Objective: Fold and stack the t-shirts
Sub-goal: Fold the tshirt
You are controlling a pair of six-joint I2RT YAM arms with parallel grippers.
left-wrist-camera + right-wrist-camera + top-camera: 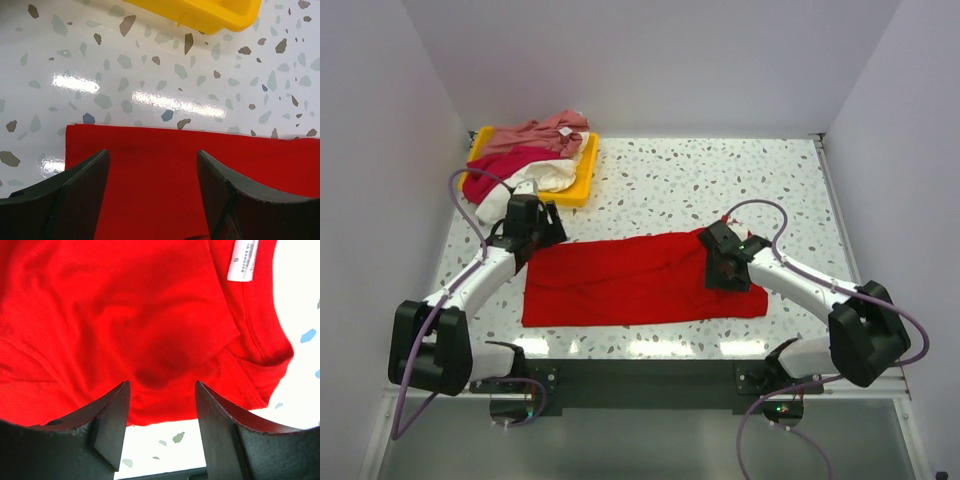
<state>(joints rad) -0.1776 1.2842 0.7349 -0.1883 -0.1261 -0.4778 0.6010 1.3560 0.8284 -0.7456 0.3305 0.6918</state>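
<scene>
Left pincer: the left gripper [533, 232] has its jaws spread wide with nothing between them. It hangs just on the near side of the yellow tray [585, 176], over the far left corner of the red t-shirt [620, 282]. Whether the fingers touch the cloth cannot be told.
Right pincer: the right gripper [723, 262] is also spread and holds nothing. It is well apart from the tray, to the right and nearer to the arm bases, above the right end of the red t-shirt.
Red t-shirt: lies as a long folded band on the speckled table [700, 185], on the near side of the tray and stretching to its right.
Collar: the neck opening with a white label [242, 260] shows in the right wrist view.
Other t-shirts: the dusty pink one [535, 135], the crimson one [505, 165] and the cream one [545, 178] are heaped unfolded in the tray, and partly hang over its left rim.
</scene>
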